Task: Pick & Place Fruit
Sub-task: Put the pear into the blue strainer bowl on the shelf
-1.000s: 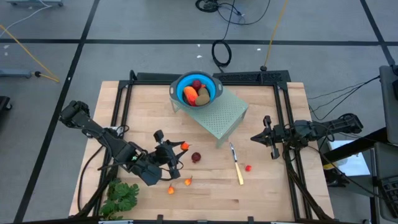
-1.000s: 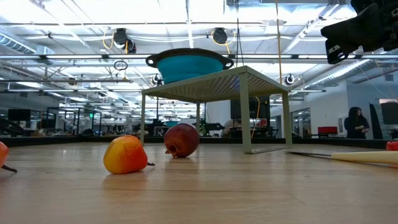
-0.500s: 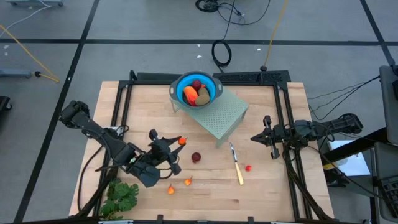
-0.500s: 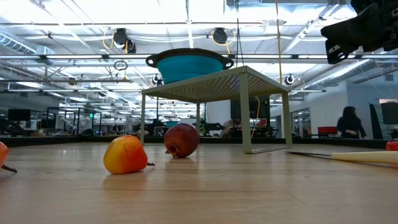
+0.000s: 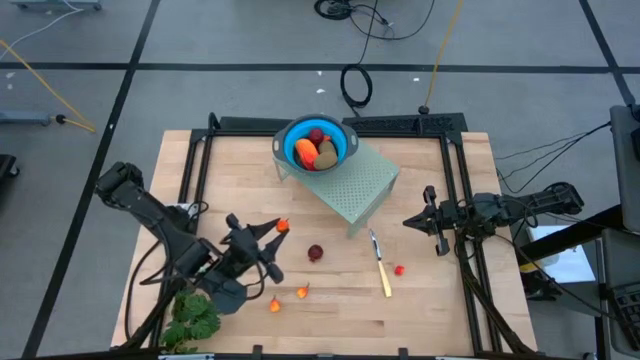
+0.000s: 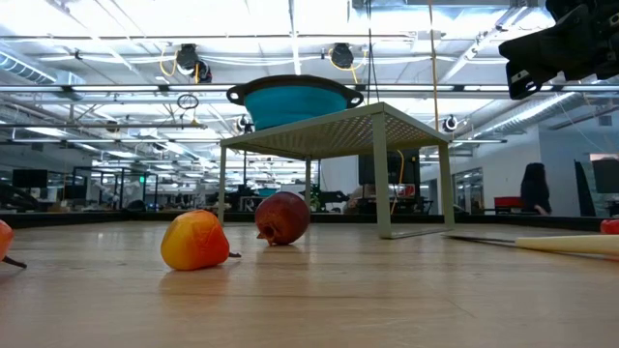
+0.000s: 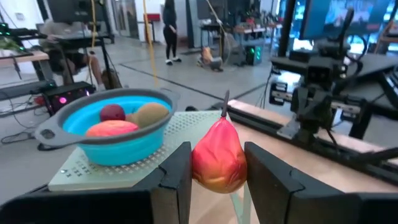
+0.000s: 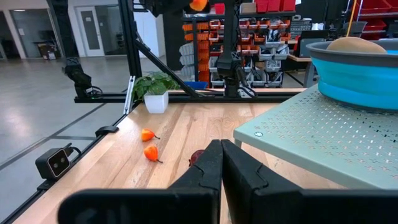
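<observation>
My left gripper (image 7: 216,177) clamps a red-orange fruit (image 7: 218,158), lifted short of the bowl (image 5: 316,143), which holds three. Four pieces wait on the table (image 5: 440,310). Right gripper (image 5: 430,221) idles shut.

The light wooden desk (image 5: 420,300) shows a smooth, matt grain. The pale green perforated metal stand (image 5: 355,185) looks matt. The blue plastic bowl (image 7: 115,140) and the red-orange toy pear (image 7: 217,162) are smooth, slightly glossy.
</observation>
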{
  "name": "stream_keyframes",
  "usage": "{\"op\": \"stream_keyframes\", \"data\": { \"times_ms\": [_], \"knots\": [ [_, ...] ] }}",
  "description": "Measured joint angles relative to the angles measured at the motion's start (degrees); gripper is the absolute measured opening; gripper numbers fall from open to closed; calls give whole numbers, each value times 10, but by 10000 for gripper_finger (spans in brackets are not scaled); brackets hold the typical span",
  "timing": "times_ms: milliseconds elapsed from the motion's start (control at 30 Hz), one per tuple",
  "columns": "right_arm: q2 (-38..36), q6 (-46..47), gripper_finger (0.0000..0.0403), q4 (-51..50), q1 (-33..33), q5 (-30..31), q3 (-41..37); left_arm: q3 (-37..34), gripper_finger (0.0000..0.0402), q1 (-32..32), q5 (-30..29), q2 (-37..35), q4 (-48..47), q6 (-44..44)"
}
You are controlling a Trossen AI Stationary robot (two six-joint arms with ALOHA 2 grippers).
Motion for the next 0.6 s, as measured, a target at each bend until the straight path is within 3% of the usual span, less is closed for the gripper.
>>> {"op": "stream_keyframes", "data": {
  "times_ms": [300, 600],
  "knots": [
    [0, 0, 0, 0, 0, 0, 0, 0, 120, -32, -67, 0, -8, -30],
    [0, 0, 0, 0, 0, 0, 0, 0, 120, -42, -72, 0, -11, -33]
  ]
}}
